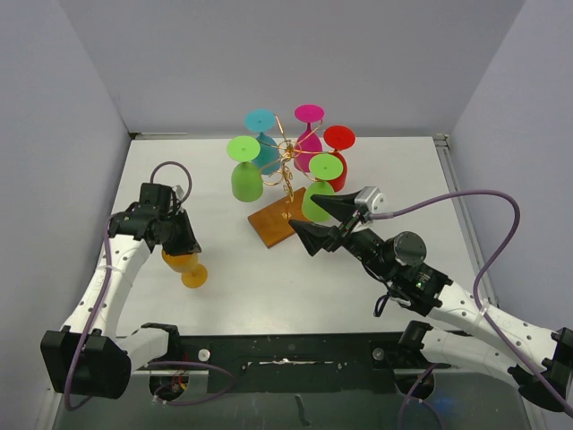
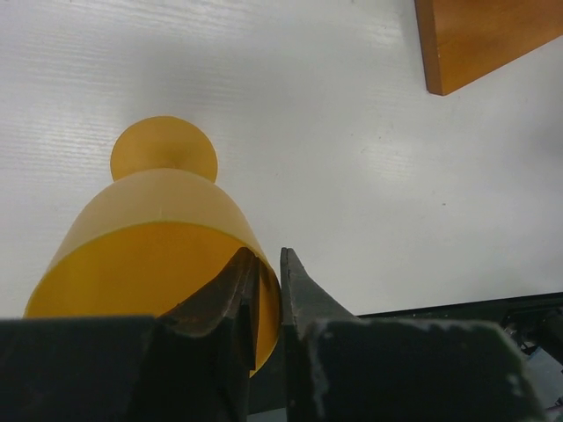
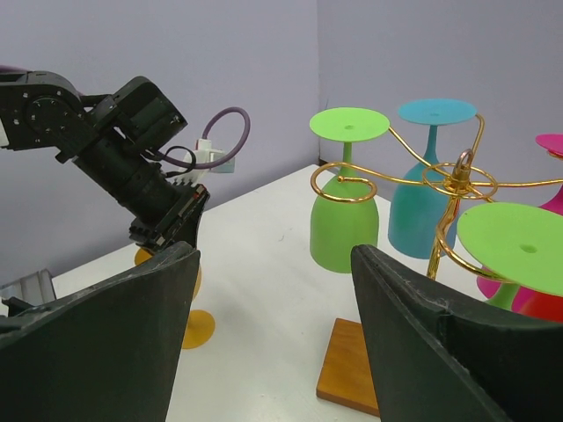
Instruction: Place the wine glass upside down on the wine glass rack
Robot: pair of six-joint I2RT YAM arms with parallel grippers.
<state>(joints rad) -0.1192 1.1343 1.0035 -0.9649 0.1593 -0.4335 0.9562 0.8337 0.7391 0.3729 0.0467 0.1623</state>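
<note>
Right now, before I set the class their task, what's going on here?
The left claw pinches the rim of the orange wine glass, foot down at the table. The right claw hovers open beside the wine glass rack, where five coloured glasses hang upside down. The orange one isn't on the rack yet.

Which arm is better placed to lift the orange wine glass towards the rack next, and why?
Left. The left gripper pinches the orange wine glass at its rim; the right gripper is open and empty, beside the wine glass rack.
</note>
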